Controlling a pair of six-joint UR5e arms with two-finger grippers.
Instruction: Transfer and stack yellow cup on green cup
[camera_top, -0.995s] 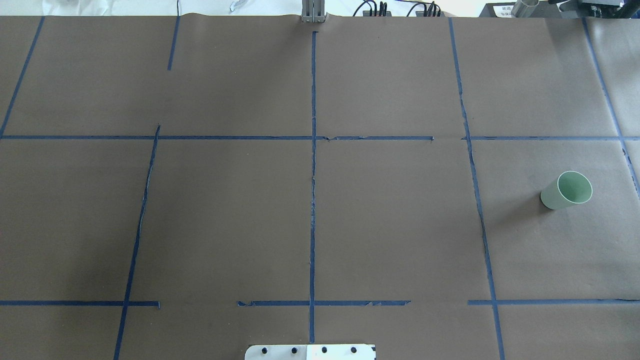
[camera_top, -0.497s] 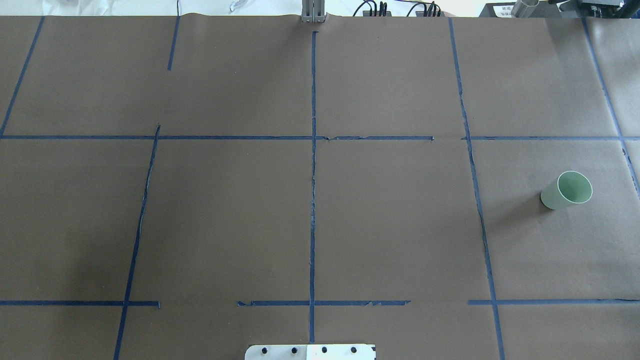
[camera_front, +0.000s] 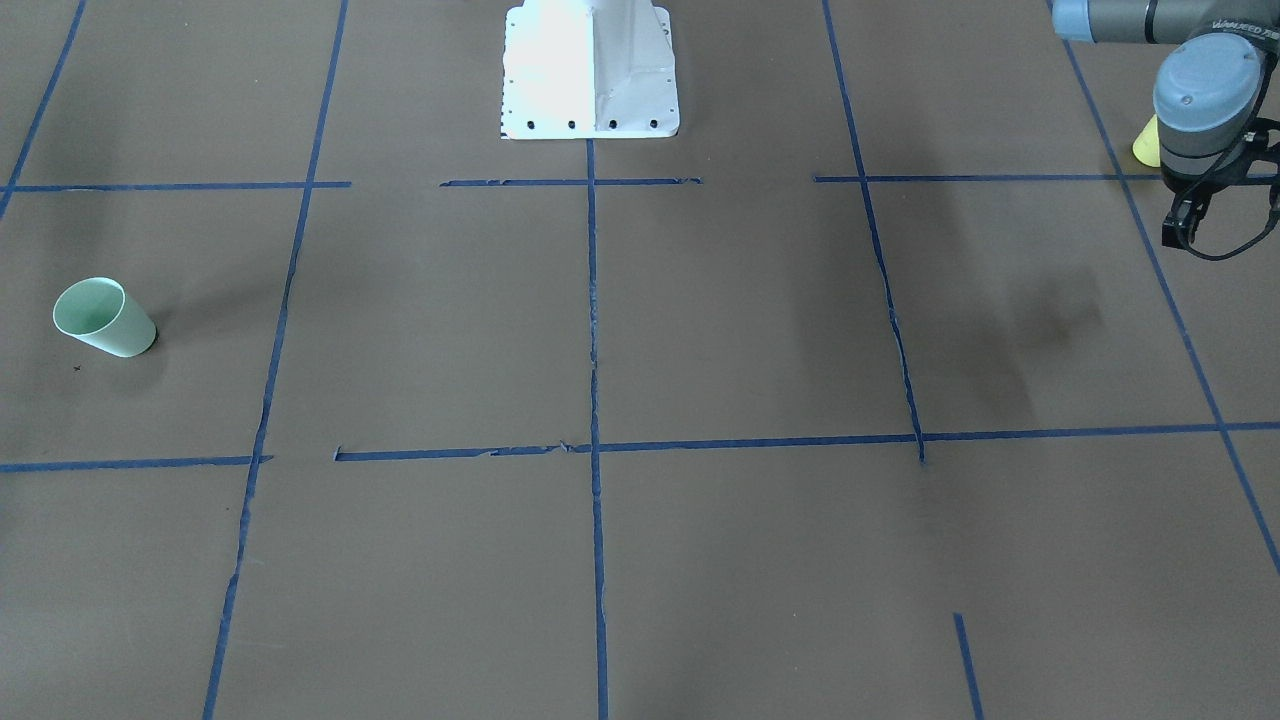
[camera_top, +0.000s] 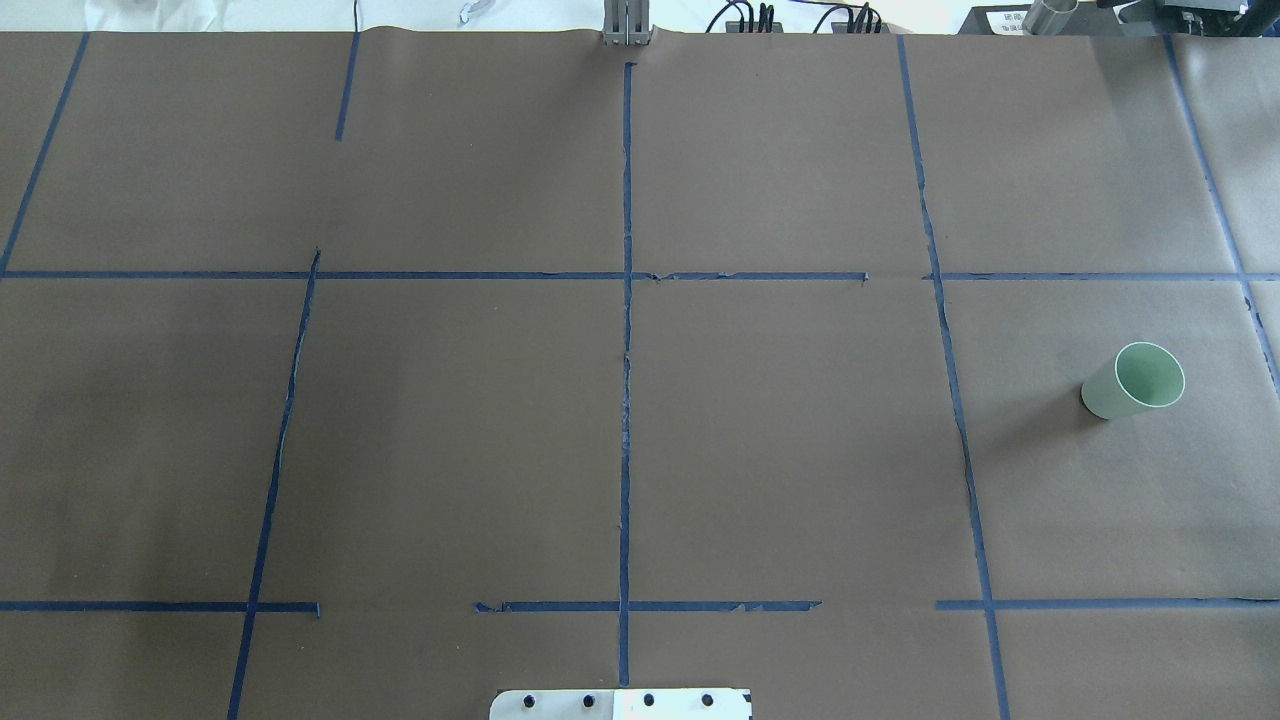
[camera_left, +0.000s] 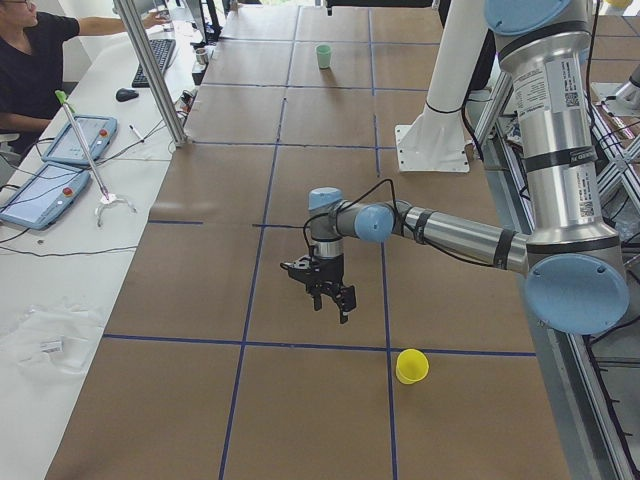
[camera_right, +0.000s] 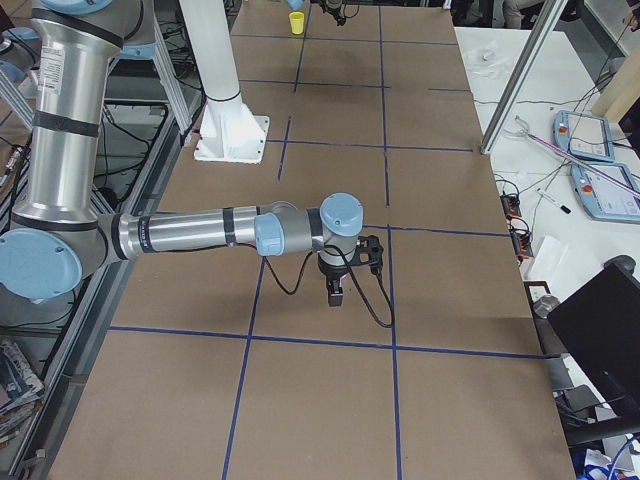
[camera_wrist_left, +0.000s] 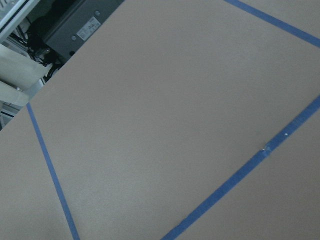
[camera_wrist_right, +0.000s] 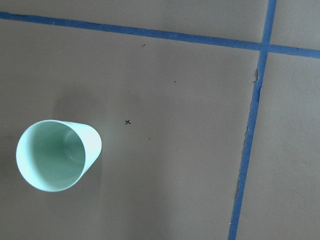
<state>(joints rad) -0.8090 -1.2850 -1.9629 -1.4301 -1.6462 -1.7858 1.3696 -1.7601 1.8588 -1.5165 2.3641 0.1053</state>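
Since neither cup is held, the job looks to be at its first step: the reach for the yellow cup.

From the table's left end, the left gripper (camera_left: 332, 300) hangs above the brown paper (camera_left: 200, 250), pointing down from a forearm stretched low over the table. The yellow cup (camera_left: 411, 366) stands near it but apart, closer to the robot's side. The fingers are spread wide. The green cup (camera_left: 323, 56) sits at the far end, well apart from the yellow one.

From the right end, the right gripper (camera_right: 336, 295) also points down over the paper, its forearm level. Its fingers' state cannot be told from here.

Facing the robot, only the left arm's wrist (camera_front: 1205, 95) shows, at the frame's edge, hiding most of the yellow cup behind it. The green cup stands upright, mouth up, on the opposite side.

From overhead, no arm is in view, only the green cup at the right and the base plate (camera_top: 620, 705).

On the left wrist camera there is bare paper and blue tape (camera_wrist_left: 240, 175), with no cup.

On the right wrist camera the green cup's open mouth shows from above, low and left.

I judge that the left gripper must next shift over the yellow cup, descend with its fingers apart and close gently on the wall. With the 2 cups so far apart, a hand-over to the right arm may be needed.
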